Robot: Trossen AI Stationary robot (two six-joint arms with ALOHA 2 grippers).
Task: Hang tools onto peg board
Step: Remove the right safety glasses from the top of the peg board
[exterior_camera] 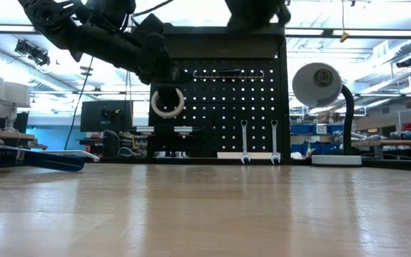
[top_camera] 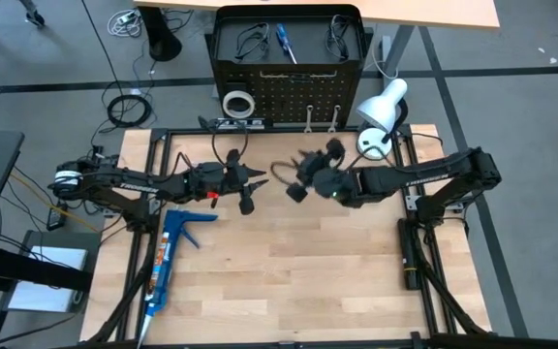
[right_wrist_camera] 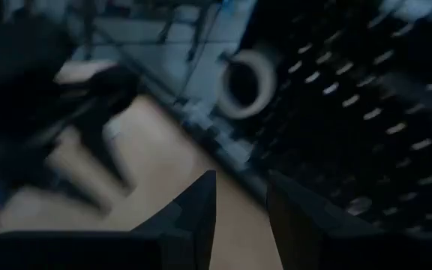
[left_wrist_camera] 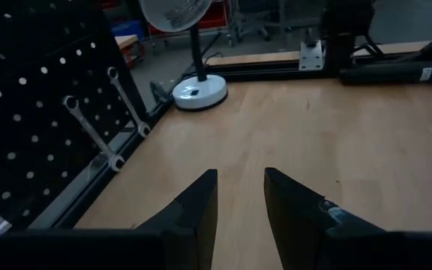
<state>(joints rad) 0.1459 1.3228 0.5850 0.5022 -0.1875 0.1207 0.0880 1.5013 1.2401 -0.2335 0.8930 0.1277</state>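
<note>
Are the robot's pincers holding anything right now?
No. The left pincer and the right pincer both show an empty gap between their fingers, above the wooden table.

The table top [top_camera: 298, 262] is pale wood planks with a smooth, slightly satin finish, and the peg board [exterior_camera: 227, 107] looks like matt black painted metal full of punched holes. The two wrenches [exterior_camera: 258, 141] hanging on it are bright polished metal, the tape ring [exterior_camera: 168, 103] is a dull white, and the desk lamp [top_camera: 381, 114] has a glossy white shade. The gripper fingers [left_wrist_camera: 193, 214] look like matt black plastic, and the caulking gun [top_camera: 170, 254] lying on the wood has a painted blue frame.
</note>
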